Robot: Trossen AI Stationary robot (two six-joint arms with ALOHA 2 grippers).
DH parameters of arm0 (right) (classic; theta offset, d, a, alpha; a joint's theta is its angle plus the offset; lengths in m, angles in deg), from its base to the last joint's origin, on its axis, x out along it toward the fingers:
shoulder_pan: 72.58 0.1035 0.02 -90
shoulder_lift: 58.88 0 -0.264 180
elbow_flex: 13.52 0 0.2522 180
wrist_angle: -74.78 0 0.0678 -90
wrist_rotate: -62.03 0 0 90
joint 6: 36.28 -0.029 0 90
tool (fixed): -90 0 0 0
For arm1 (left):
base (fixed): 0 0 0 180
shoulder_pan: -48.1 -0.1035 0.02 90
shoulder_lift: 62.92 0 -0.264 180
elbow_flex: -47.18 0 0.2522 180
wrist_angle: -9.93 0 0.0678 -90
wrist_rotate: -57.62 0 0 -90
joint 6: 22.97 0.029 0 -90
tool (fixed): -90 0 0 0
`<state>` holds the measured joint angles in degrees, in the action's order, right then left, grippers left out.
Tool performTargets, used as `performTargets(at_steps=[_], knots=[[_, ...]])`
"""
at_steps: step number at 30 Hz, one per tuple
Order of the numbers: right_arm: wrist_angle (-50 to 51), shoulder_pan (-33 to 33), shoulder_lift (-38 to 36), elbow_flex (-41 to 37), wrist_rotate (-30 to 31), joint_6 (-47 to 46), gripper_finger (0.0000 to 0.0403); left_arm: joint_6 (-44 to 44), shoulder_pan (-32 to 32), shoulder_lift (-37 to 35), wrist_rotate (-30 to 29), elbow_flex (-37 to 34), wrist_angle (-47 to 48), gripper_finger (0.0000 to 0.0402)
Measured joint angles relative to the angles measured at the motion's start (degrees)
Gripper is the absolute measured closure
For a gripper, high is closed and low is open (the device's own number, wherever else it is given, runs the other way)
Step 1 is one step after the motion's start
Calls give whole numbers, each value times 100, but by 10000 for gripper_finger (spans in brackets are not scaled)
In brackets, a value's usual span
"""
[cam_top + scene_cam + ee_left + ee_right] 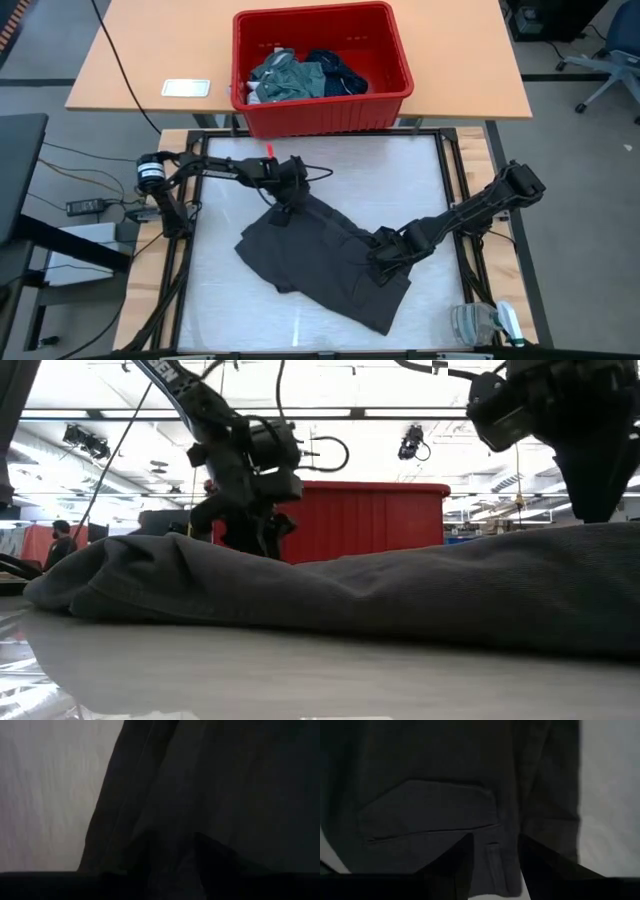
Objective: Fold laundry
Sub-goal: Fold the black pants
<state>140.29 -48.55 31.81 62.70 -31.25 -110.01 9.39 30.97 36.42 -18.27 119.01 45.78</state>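
A charcoal grey garment (320, 262) lies crumpled and partly spread on the white table top, a back pocket (427, 807) facing up. My left gripper (283, 208) stands at its far left corner, slanting down, fingers apart over a dark fold (200, 780). My right gripper (385, 265) points almost straight down over the garment's right middle, open, its fingers on either side of a belt loop (492, 851). In the low view the cloth (350, 590) forms a long ridge, with the left gripper (262, 538) behind it and the right gripper (590, 510) above it. My left gripper's fingertips (150, 851) reach down to the cloth at the garment's far left corner, slanting from the far left, with cloth showing between them; I cannot tell whether they touch it. My right gripper's fingertips (540, 857) stand close over the waistband area; I cannot tell whether they touch it.
A red plastic basket (320, 112) with more laundry, a teal piece (292, 78) and a navy one (337, 68), stands on the wooden table beyond the far edge. A white flat object (185, 87) lies left of it. A clear bottle (485, 324) sits at the near right corner.
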Motion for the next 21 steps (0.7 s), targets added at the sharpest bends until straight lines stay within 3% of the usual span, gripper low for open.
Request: performTargets(at_steps=[8, 21], knots=[[-649, 73, -164, -717, -309, -201, 245, -2, -54, -38, -1, 131, 368, 391], [-788, 195, -504, -1095, -341, 10, 245, 42, -31, -40, 5, 1850, 2480, 400]])
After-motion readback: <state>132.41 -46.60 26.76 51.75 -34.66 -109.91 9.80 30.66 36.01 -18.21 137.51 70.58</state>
